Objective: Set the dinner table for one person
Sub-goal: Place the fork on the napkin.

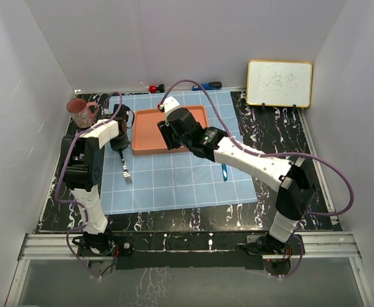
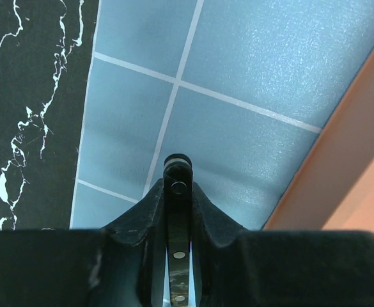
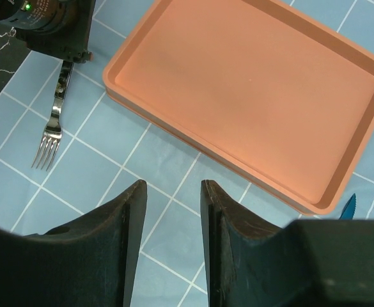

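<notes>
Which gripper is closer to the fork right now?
Left. The left gripper is shut on the handle of the fork; the right gripper hangs open over the tray, apart from the fork.

The cloth [image 1: 174,185] lies on the table [image 1: 270,128], the tray [image 1: 149,131] on the cloth's far half. The fork [image 1: 126,174] is positioned left of the tray (over the cloth).

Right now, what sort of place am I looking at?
Probably a robot lab test booth, not a dining room: plain white panel walls box in the dinner table, two robot arms are bolted at its front rail, and a whiteboard leans behind.
</notes>
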Controlling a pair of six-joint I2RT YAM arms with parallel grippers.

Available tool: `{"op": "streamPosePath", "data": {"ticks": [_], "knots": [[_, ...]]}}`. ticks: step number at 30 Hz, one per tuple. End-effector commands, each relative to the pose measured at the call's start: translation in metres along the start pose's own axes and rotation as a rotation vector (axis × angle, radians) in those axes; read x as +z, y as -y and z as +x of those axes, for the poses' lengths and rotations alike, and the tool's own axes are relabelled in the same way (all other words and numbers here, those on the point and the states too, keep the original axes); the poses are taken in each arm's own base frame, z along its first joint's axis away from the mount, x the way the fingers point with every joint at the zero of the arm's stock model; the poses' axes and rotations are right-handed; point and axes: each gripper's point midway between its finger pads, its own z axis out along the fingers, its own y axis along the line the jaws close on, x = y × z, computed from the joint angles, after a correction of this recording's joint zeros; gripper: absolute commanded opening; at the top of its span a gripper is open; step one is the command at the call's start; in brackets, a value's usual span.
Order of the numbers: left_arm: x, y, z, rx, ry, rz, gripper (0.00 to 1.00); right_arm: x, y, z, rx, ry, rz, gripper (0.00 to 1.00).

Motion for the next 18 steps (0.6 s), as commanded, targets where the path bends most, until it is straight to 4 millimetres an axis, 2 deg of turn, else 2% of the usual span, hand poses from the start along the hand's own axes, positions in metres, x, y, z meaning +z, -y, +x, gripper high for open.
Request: {"op": "streamPosePath", "data": {"ticks": [1, 4, 8, 12, 18], "knots": [[-0.002, -0.007, -0.006, -0.011, 0.016, -0.003, 0.13, -0.005, -0.006, -0.024, 0.027, 0.070, -0.018, 0.38], [-0.008, -0.008, -0.009, -0.018, 0.026, 0.007, 0.25, 0.000, -0.009, -0.021, 0.021, 0.054, -0.032, 0.41], [-0.021, -0.008, -0.017, -0.031, 0.056, 0.039, 0.31, 0.006, -0.013, -0.016, 0.016, 0.031, -0.046, 0.44], [-0.034, -0.011, -0.024, -0.037, 0.079, 0.043, 0.35, 0.013, -0.014, -0.010, 0.011, 0.012, -0.045, 0.44], [-0.063, -0.005, -0.033, -0.062, 0.114, 0.135, 0.35, 0.008, -0.013, -0.018, 0.014, 0.036, -0.045, 0.42]]}}
